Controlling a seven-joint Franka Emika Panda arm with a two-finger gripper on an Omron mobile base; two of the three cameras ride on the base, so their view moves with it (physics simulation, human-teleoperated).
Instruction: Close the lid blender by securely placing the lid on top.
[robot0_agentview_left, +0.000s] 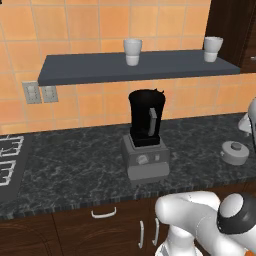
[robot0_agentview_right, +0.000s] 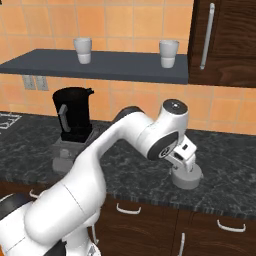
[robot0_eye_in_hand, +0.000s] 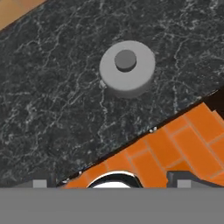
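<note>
Left base view: blender (robot0_agentview_left: 145, 135) stands mid-counter (robot0_agentview_left: 75, 160), black jar open on top, grey handle facing near, boxy grey base with dials on the front. Lid (robot0_agentview_left: 235, 152) lies flat on the counter well to the right of the blender, knob up. Two white cups (robot0_agentview_left: 132, 51) sit on the dark shelf (robot0_agentview_left: 125, 69) above, one over the blender, one far right. Stove grate (robot0_agentview_left: 9, 160) at the left edge, wall outlets (robot0_agentview_left: 39, 93) under the shelf. The arm's white links fill the lower right corner.

Right base view: the arm rises from the lower left, bends at the elbow and drops the wrist straight down toward the lid (robot0_agentview_right: 187, 177), which sits near the counter's front edge. Pincer (robot0_agentview_right: 184, 161) is still well short of the lid, not touching it; the fingers are hidden by the hand, so can't tell how wide it stands. Blender (robot0_agentview_right: 72, 129) is at left, well apart from the lid. A dark cabinet (robot0_agentview_right: 225, 40) with a long handle shows upper right.

Hand view: looks down on the lid (robot0_eye_in_hand: 127, 68), round with knob centred, resting on marbled counter (robot0_eye_in_hand: 52, 109). Orange tiled floor (robot0_eye_in_hand: 175, 148) shows beyond the counter edge. Fingertips barely show at the bottom corners, set far apart.
</note>
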